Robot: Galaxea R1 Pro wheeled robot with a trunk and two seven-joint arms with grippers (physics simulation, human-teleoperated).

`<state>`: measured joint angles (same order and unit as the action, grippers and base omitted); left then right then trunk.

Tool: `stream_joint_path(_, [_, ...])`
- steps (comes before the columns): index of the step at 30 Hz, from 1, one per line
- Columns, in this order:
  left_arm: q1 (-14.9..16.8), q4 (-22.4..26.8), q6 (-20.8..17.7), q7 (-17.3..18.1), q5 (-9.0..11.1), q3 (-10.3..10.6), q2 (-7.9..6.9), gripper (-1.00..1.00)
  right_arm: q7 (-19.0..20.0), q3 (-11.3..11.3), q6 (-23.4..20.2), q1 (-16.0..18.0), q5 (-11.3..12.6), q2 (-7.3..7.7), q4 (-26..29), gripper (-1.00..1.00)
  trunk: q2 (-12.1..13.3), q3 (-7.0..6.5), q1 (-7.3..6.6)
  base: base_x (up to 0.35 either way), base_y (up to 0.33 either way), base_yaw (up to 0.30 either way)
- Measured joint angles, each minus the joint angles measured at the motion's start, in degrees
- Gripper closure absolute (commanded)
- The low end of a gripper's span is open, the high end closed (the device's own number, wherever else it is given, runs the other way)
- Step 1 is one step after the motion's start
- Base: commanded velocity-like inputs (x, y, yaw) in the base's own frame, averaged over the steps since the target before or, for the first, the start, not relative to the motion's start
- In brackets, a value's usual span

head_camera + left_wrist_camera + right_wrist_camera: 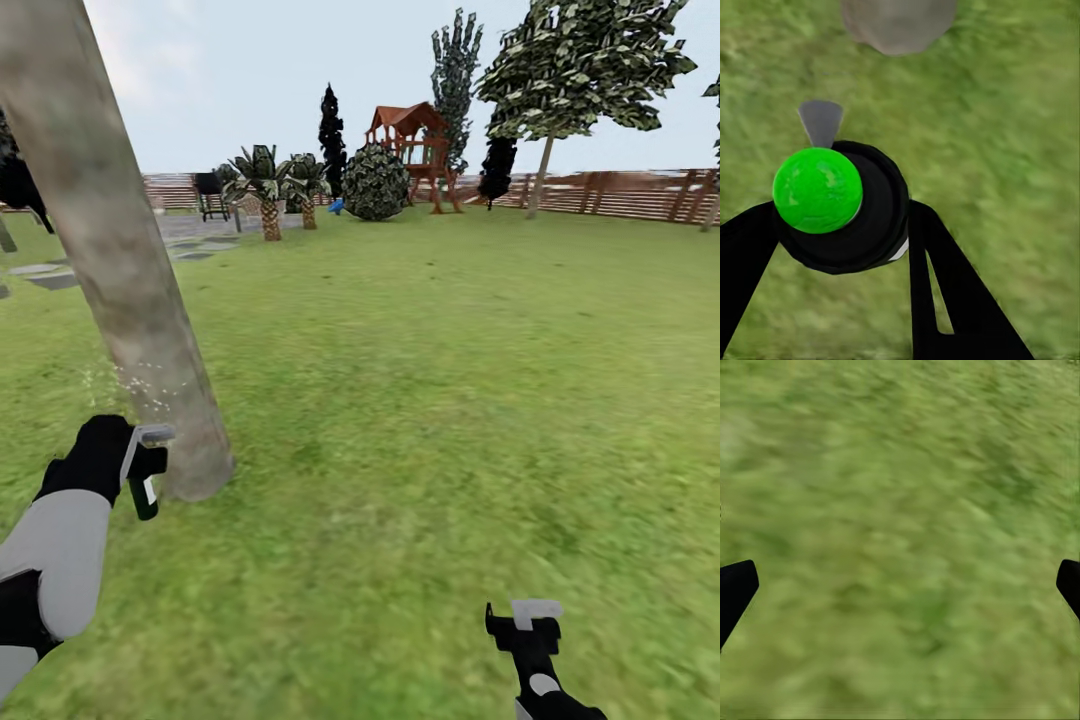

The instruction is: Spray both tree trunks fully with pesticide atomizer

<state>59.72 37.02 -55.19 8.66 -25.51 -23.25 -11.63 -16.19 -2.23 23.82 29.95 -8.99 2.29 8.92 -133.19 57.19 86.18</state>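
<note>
A thick, mottled grey-tan tree trunk [120, 270] leans up from the grass at the left; its base [900, 22] also shows in the left wrist view. My left gripper [143, 468] is shut on the pesticide atomizer [145, 490], a dark bottle with a grey nozzle [155, 435], right beside the trunk's foot. From above, the atomizer [866, 225] shows a bright green cap [817, 190] and its nozzle [820, 120] aimed at the trunk. Faint white specks of pesticide [130, 385] float against the lower trunk. My right gripper [527, 622] hangs open over bare grass [900, 540].
Green lawn [450, 380] stretches ahead and to the right. Grey stepping stones [50, 275] lie at the left. Far back stand short palms [268, 190], a round bush [376, 182], a red playhouse [415, 150], a leafy tree [560, 70] and a brown slatted fence [630, 195].
</note>
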Motion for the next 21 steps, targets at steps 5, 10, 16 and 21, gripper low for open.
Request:
stream_joint_path(5, [-3.04, 0.02, 0.37, 0.1, 0.54, 0.33, 0.2, 1.0, 0.0, 0.0, 0.0, 0.0, 0.0, 0.0, 0.0, -1.0, 0.0, -0.01, 0.0, 0.155, -0.251, 0.277])
stream_joint_path(10, [-3.42, -0.4, 0.23, 0.1, 0.89, 0.35, 1.51, 1.0, 0.0, 0.01, 0.0, 0.0, 0.0, 0.0, 0.0, -1.0, 0.0, -0.01, -0.01, 0.199, -0.223, 0.277])
stream_joint_path(16, [-3.43, -0.18, 0.24, 0.05, 0.69, 0.19, 2.37, 1.0, 0.0, 0.0, 0.0, -0.01, 0.0, 0.0, 0.01, -1.0, 0.0, -0.01, -0.01, 0.241, -0.187, 0.215])
stream_joint_path(21, [-3.42, -0.3, 0.3, 0.07, 0.65, -0.07, 2.51, 1.0, 0.01, 0.0, -0.01, -0.02, 0.0, 0.08, 0.02, -1.0, -0.01, -0.01, -0.02, 0.29, -0.126, 0.016])
